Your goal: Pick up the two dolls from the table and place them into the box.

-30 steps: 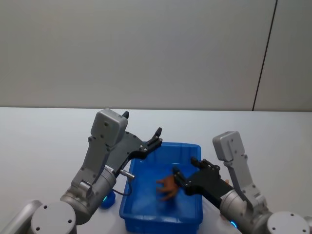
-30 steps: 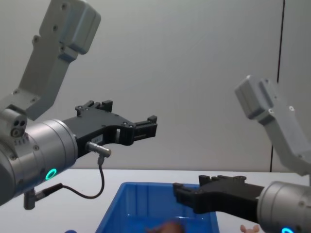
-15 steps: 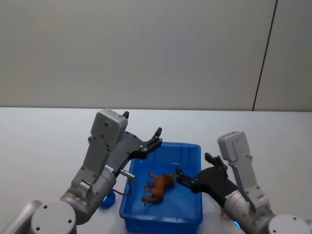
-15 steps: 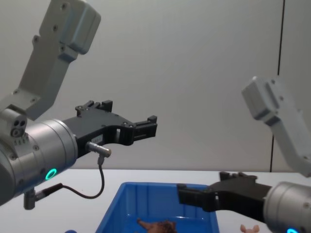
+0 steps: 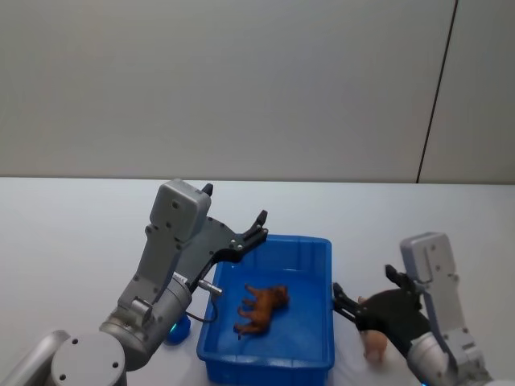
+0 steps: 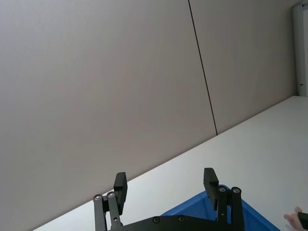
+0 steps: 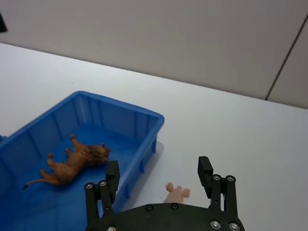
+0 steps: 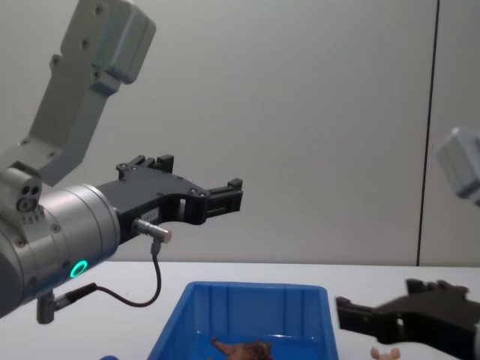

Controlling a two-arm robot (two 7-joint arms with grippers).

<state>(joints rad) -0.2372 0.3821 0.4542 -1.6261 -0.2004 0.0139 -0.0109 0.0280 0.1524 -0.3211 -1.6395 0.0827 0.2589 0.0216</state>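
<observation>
Nearest, just to the right of the box (image 5: 265, 368), the pale pink doll (image 5: 374, 344) is lying on the bench (image 5: 80, 225), apart from the box's wall. The right end effector (image 7: 159, 167) is hovering above this doll, its fingers spread apart and gripping nothing. Inside the box, the reddish-brown doll (image 5: 261, 305) is lying on its side on the floor, near the middle. Farther off, above the box's far left corner, the left end effector (image 6: 165, 179) is hanging in the air, its fingers likewise standing apart and empty.
</observation>
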